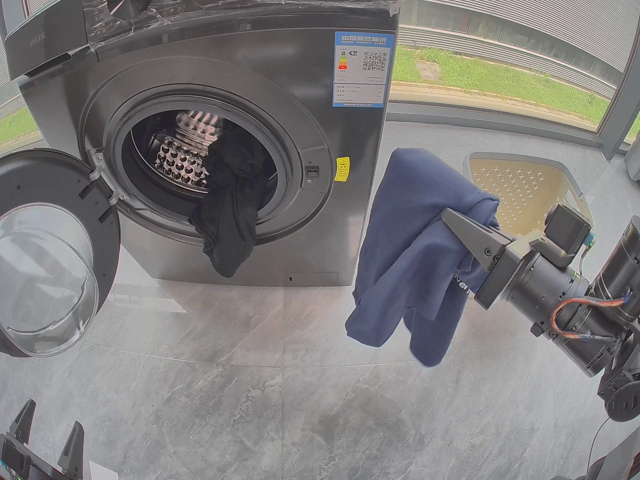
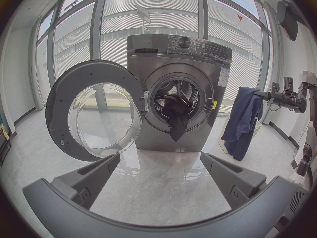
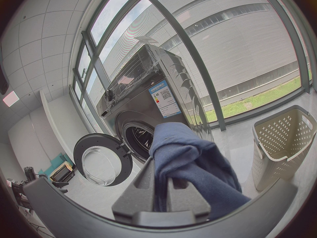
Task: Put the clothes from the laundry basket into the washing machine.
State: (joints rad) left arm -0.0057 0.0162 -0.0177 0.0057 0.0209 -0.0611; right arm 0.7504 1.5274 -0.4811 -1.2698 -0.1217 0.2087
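A grey front-loading washing machine [image 1: 220, 55] stands ahead with its round door [image 1: 47, 261] swung open to the left. A black garment [image 1: 230, 201] hangs half out of the drum over the lower rim. My right gripper [image 1: 460, 225] is shut on a blue garment [image 1: 413, 248], held in the air to the right of the machine, above the floor. The cream laundry basket [image 1: 527, 181] stands behind it by the window. My left gripper [image 1: 47, 431] is low at the front left, open, with nothing between its fingers. The blue garment [image 3: 194, 162] drapes over the right fingers.
Bare grey tiled floor [image 1: 267, 381] lies between me and the machine. A glass window wall [image 1: 507, 48] runs behind the basket. The open door [image 2: 94, 111] juts out over the floor to the left of the drum opening [image 2: 176, 99].
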